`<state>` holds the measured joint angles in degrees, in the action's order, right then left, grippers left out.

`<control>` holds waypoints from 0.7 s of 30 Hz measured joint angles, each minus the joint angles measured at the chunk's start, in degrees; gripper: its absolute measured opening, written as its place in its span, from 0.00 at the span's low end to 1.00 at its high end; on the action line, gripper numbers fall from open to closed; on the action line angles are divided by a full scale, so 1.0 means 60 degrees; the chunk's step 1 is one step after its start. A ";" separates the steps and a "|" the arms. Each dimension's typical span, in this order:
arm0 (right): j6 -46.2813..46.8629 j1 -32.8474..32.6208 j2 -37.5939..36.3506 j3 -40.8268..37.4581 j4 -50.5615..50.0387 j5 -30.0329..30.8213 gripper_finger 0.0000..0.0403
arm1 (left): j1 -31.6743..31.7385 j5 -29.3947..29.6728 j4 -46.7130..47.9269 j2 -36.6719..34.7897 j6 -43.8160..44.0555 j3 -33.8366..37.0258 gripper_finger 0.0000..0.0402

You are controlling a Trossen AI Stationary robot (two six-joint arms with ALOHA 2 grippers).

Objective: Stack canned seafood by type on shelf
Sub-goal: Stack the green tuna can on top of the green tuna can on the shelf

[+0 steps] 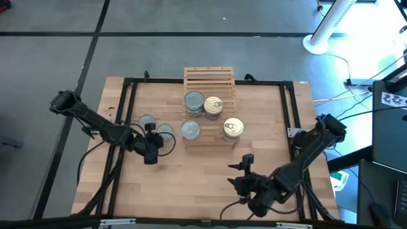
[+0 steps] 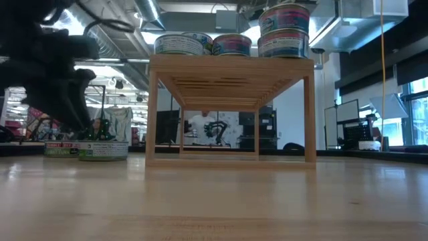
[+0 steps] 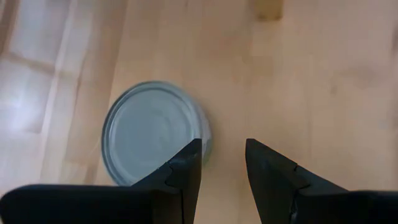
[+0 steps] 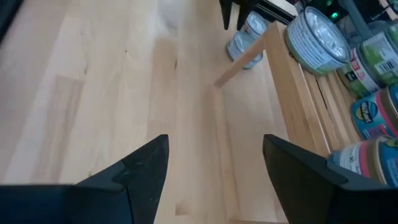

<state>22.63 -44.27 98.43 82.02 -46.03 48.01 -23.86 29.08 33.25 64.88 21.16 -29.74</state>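
The slatted wooden shelf (image 1: 208, 79) stands at the table's far middle. On it sit two grey-topped tins (image 1: 194, 102) (image 1: 190, 130) and golden ring-pull tins (image 1: 213, 107) (image 1: 233, 128); the low view shows one pile two high (image 2: 284, 30). Two more grey-topped tins (image 1: 147, 122) (image 1: 165, 131) rest flat on the table left of the shelf. My left gripper (image 3: 222, 155) hangs open just near of them, pointing down, with one grey-topped tin (image 3: 152, 130) beside one fingertip and bare table between the fingers. My right gripper (image 4: 214, 168) stands open over the near right of the table.
A black frame (image 1: 127, 102) runs round the tabletop. Bare wood lies between my two grippers, near of the shelf (image 4: 292, 68). The shelf stands on legs (image 2: 152, 114) with open room under it.
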 joint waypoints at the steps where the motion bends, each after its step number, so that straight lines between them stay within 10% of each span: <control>1: -0.0036 0.0054 0.0069 0.0000 0.0033 0.0001 0.65 | 0.0001 0.0059 -0.0014 -0.0004 0.0001 0.0083 0.30; 21: -0.1857 0.1426 0.0340 0.0000 0.1915 -0.0940 0.65 | 0.0453 0.0881 -0.1018 0.0007 -0.0325 0.0875 0.30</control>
<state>11.49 -35.72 100.47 82.02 -34.54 42.37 -21.15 34.37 27.15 64.93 19.21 -24.49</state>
